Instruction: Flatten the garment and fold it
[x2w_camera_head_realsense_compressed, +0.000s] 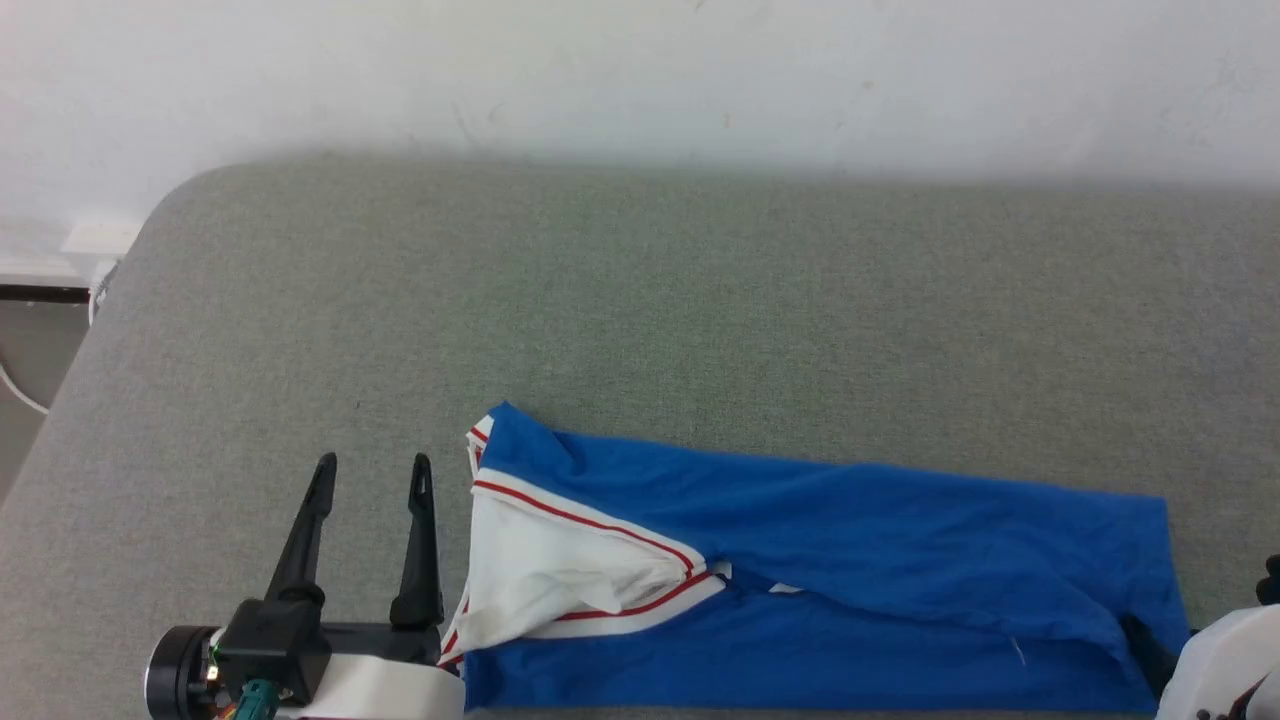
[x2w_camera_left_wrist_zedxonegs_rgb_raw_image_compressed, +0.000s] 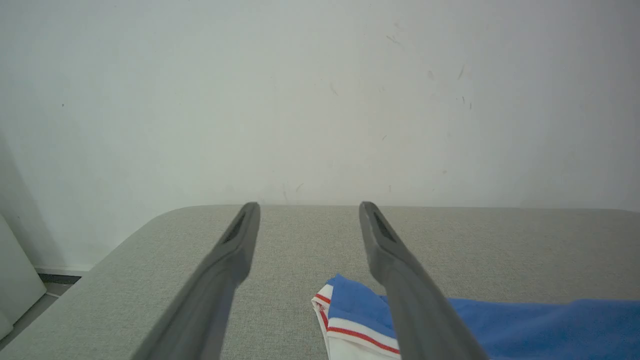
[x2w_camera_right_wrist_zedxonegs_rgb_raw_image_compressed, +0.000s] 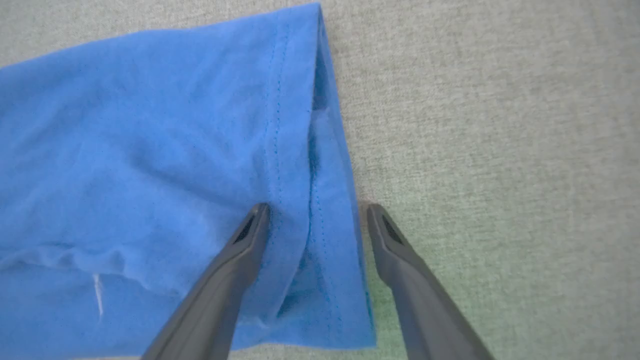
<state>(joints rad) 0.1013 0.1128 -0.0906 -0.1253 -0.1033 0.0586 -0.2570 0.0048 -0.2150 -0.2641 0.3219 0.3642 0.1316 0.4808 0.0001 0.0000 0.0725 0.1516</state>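
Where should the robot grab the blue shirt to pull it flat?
Probably the stitched hem at the right end of the jersey T-shirt, coming down from the near side. The layers lie stacked and flat there with a free edge, and the open right tool straddles it.

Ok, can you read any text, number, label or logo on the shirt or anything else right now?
None can be read.
The garment lies folded over: plain blue cloth, a white sleeve and red-and-white trim, with no lettering or number on the parts facing up.
The small white fleck on the blue is a thread or mark, not a character.
The grey surface and the wall carry no print.
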